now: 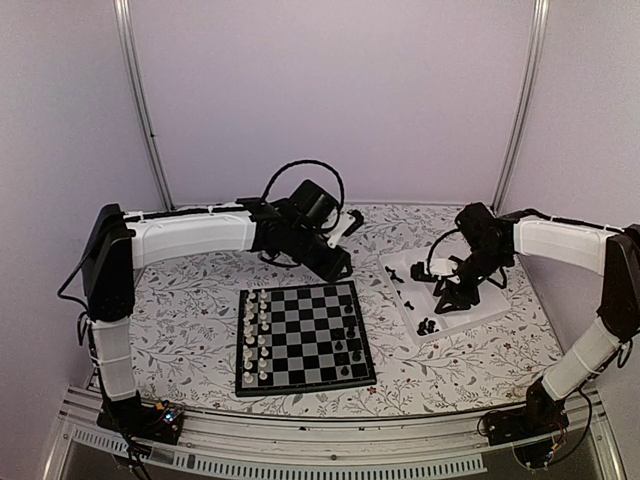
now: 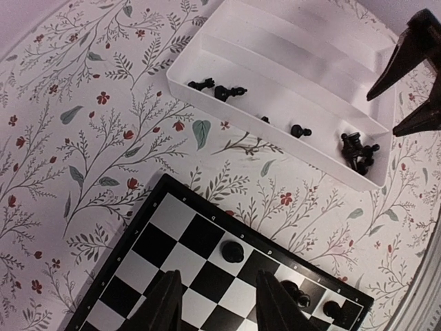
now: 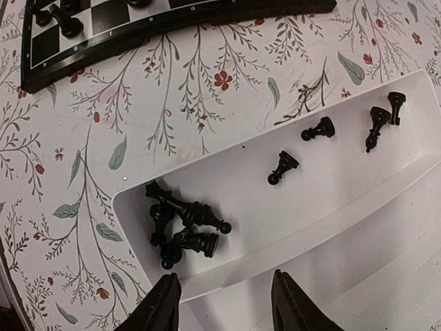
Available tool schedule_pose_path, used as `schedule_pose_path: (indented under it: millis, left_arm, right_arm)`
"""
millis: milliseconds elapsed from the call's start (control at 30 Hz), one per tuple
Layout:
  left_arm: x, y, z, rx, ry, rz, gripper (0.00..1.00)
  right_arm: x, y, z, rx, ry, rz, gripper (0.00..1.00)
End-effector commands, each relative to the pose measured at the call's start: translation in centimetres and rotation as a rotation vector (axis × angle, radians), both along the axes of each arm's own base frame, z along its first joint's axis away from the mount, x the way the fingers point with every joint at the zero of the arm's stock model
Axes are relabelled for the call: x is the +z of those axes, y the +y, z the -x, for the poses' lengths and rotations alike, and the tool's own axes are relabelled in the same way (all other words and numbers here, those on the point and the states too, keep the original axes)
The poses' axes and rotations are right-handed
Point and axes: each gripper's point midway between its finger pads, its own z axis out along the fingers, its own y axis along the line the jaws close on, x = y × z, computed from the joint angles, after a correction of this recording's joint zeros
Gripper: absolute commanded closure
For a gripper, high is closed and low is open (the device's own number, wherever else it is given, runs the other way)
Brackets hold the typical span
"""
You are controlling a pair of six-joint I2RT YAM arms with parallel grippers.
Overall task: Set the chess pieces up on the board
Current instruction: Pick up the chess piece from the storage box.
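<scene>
The board (image 1: 300, 330) lies in the middle of the table, with a few black chess pieces (image 1: 349, 345) standing on its right side. More black chess pieces (image 3: 182, 227) lie heaped in a corner of the white tray (image 3: 358, 207); single ones (image 3: 282, 167) are scattered along the same trough. My left gripper (image 2: 219, 303) hovers open over the board's far right corner (image 2: 172, 241), just short of a standing black pawn (image 2: 232, 251), nothing between its fingers. My right gripper (image 3: 226, 303) is open above the tray, beside the heap, holding nothing.
White chessmen (image 1: 255, 330) stand in two files on the board's left side. The tray (image 1: 400, 265) sits right of the board on the flowered cloth. In the left wrist view the right gripper's fingers (image 2: 406, 62) hang over the tray's right end.
</scene>
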Motion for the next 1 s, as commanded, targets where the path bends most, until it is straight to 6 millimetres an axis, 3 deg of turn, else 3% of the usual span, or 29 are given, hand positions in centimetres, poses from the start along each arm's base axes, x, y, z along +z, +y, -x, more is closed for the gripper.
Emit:
schedule_pose_path:
  millis: [0, 200, 400, 533, 767, 967]
  left_arm:
    - [3.0, 0.4, 0.4, 0.024, -0.064, 0.042, 0.61]
    - [3.6, 1.7, 0.8, 0.046, -0.08, 0.038, 0.6]
    - [3.3, 3.2, 1.1, 0.086, -0.09, 0.021, 0.6]
    - [3.1, 3.7, 1.4, 0.096, -0.087, 0.022, 0.6]
    - [3.2, 3.5, 1.4, 0.094, -0.085, 0.032, 0.6]
    - [2.9, 3.1, 1.3, 0.084, -0.076, 0.039, 0.6]
  right_arm:
    - [-1.0, 0.3, 0.0, 0.124, -0.091, 0.111, 0.54]
    - [-2.5, 1.7, -0.3, 0.223, -0.108, 0.162, 0.55]
    - [-5.5, 2.4, 1.4, 0.334, -0.067, 0.219, 0.53]
    - [-6.7, 2.9, 1.6, 0.366, -0.055, 0.23, 0.52]
    - [-7.6, 3.5, 0.0, 0.291, -0.027, 0.213, 0.63]
    - [-6.3, 2.7, -2.5, 0.167, 0.0, 0.15, 0.7]
